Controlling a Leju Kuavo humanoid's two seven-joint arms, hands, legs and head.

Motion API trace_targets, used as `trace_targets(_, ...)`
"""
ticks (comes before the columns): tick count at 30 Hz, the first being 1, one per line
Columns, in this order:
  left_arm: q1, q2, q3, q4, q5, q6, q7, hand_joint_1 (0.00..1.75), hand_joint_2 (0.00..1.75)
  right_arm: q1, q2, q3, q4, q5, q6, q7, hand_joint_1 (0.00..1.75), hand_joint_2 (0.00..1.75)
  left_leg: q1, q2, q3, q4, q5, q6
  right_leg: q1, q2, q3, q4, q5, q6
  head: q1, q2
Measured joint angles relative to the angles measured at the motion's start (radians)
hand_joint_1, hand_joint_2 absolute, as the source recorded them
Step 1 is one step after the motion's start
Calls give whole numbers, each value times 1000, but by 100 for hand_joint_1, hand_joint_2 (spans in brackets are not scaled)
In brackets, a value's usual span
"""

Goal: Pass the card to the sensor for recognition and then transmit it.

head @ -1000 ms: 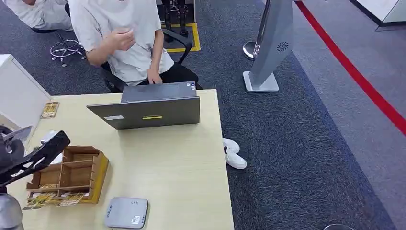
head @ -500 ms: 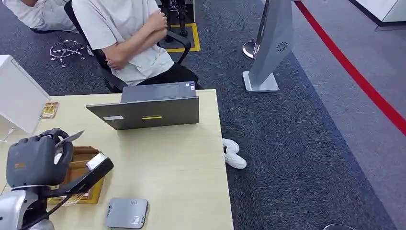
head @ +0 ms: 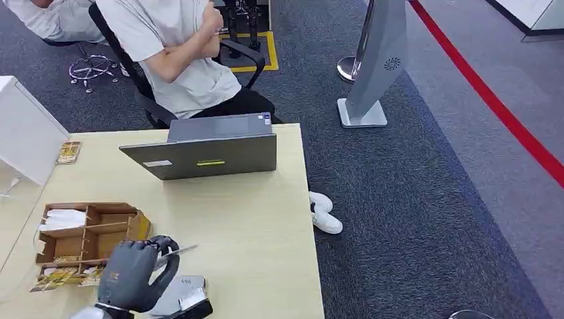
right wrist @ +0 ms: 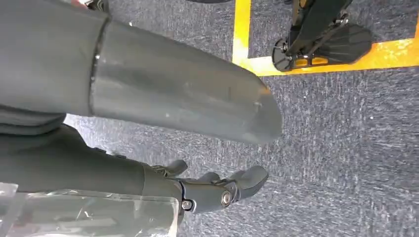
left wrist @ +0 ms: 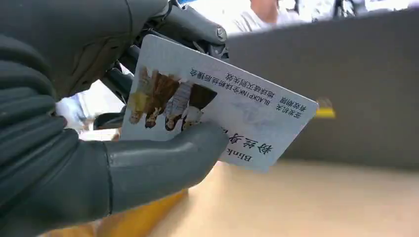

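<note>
My left hand (head: 136, 271) pinches the card (left wrist: 217, 101), thumb on its printed face, just above the grey sensor (head: 179, 294). I should lower it flat onto the sensor, keeping the pinch firm. My right hand (right wrist: 148, 128) hangs empty, fingers apart.

The card (left wrist: 217, 106) is a white rectangle printed with a row of small cartoon figures at one end and lines of black Chinese characters, plus the Latin words "BLACKPINK" and "Blink". It is pinched between the thumb and fingers of the left hand (head: 133, 274), with most of its printed face uncovered and one short end sticking out free. From the head view the card (head: 178, 251) shows nearly edge-on as a thin pale sliver pointing right, raised above the near left part of the table. The sensor (head: 178, 292) is a flat grey rounded pad lying on the table near its front edge, just below the held card and partly hidden by the hand.
</note>
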Motion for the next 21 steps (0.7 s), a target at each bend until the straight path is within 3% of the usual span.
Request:
trace_targets(4, 40, 29, -35, 23, 57, -8, 57, 175, 175, 0, 0, 13, -8, 2, 12, 8, 0, 0, 0, 0, 0, 0, 0, 0, 0, 0, 0, 0, 0, 0, 0, 0)
trace_targets(13, 105, 38, -64, 32, 12, -26, 202, 175, 175, 0, 0, 26, -16, 6, 13, 21, 0, 0, 0, 0, 0, 0, 0, 0, 0, 0, 0, 0, 0, 0, 0, 0)
trace_targets(21, 151, 29, -64, 32, -36, -38, 265, 175, 175, 0, 0, 26, -19, 25, 11, 27, 0, 0, 0, 0, 0, 0, 0, 0, 0, 0, 0, 0, 0, 0, 0, 0)
